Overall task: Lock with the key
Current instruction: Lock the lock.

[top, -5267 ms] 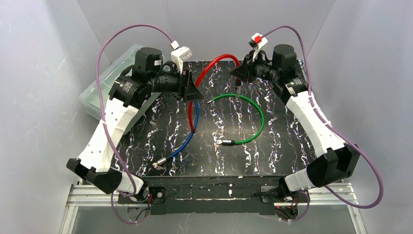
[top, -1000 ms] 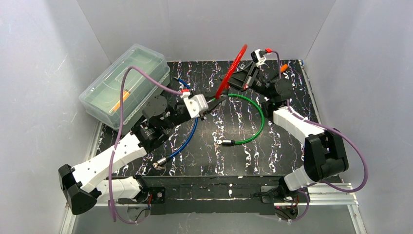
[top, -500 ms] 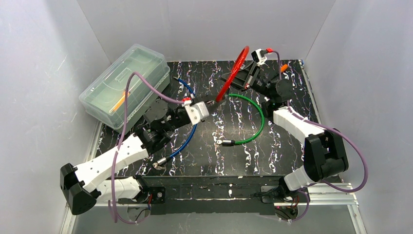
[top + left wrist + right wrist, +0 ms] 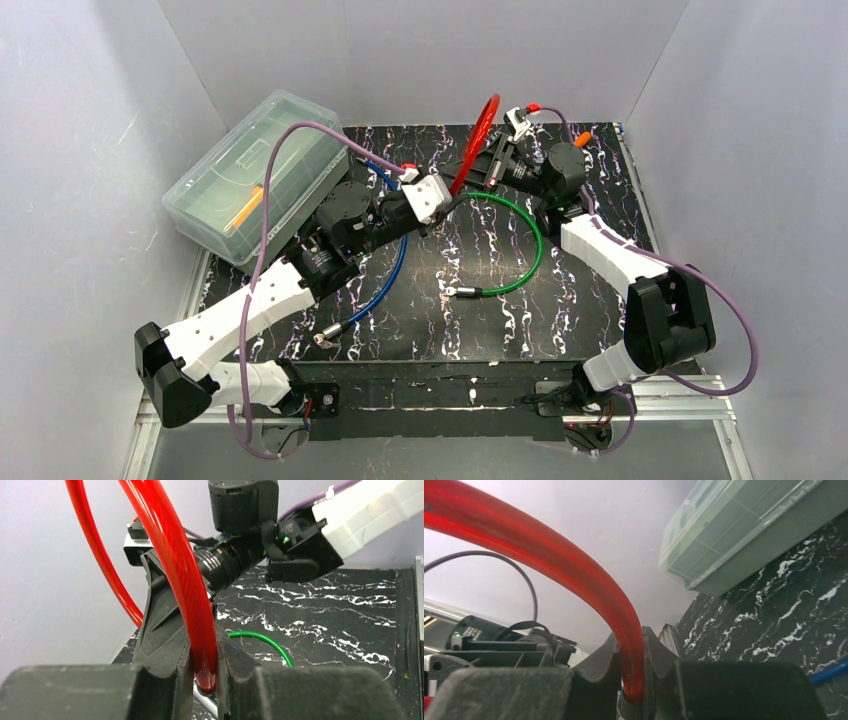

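A red cable lock (image 4: pixel 478 140) is held off the table as an upright loop at the back centre. My left gripper (image 4: pixel 450 203) is shut on one end of it; in the left wrist view the red cable (image 4: pixel 192 610) runs down between my fingers, with a metal end just below. My right gripper (image 4: pixel 490 160) is shut on the other end; the right wrist view shows the red cable (image 4: pixel 626 630) pinched between its fingers. The two grippers are close together and face each other. No key shows in any view.
A green cable lock (image 4: pixel 520 250) lies as an open loop on the black marbled table (image 4: pixel 580 320). A blue cable lock (image 4: pixel 385 280) lies left of centre, partly under my left arm. A clear plastic box (image 4: pixel 250 175) sits at the back left.
My left arm has pushed forward and right, bringing its end of the red cable close to my right gripper. The red loop stands more upright.
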`<act>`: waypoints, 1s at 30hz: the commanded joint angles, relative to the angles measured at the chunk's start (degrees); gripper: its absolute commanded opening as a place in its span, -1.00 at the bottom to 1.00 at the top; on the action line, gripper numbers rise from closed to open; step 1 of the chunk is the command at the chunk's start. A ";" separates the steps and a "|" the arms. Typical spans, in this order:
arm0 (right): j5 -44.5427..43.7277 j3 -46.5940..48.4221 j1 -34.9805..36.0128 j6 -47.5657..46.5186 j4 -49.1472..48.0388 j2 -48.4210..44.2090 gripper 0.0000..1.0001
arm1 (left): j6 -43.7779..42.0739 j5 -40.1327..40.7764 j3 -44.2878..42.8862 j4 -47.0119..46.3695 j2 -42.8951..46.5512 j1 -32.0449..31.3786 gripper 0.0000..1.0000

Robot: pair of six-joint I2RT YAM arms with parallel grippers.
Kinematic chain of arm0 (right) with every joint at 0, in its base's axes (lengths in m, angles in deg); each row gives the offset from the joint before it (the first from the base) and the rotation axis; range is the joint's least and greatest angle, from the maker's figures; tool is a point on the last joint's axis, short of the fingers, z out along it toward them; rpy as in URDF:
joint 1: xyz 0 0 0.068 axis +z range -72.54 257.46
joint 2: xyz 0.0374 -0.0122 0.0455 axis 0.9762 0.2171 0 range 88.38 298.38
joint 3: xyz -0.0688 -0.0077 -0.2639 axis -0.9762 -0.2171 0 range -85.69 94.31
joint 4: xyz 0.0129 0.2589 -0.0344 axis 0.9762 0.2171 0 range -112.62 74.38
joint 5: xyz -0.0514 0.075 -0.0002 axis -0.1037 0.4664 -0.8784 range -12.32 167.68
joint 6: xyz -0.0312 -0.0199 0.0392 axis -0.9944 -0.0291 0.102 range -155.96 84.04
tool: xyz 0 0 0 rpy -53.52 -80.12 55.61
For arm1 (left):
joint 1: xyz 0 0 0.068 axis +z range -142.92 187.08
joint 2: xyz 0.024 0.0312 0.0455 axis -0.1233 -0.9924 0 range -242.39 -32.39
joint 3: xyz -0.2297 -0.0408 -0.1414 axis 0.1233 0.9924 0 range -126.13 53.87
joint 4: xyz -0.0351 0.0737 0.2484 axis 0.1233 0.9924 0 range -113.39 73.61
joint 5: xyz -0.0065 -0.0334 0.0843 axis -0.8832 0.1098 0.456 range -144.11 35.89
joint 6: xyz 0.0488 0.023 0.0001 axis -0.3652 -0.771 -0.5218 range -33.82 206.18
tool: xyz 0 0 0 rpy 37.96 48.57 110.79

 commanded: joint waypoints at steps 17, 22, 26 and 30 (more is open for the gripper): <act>1.03 10.18 2.06 -18.69 20.83 -2.60 -0.97 | 3.94 -0.37 -7.18 11.09 -2.00 3.57 -1.00; 2.30 10.54 1.69 -12.98 14.31 -1.05 -0.97 | 9.41 -0.85 -8.95 17.67 -2.17 5.25 -1.00; 3.06 12.10 0.96 -12.54 13.41 -0.57 -0.97 | 11.85 -2.85 -8.03 19.90 -0.77 7.88 -0.99; 3.54 13.53 0.75 -13.01 14.00 -0.18 -0.97 | 11.86 -3.26 -6.21 20.23 1.16 8.34 -0.83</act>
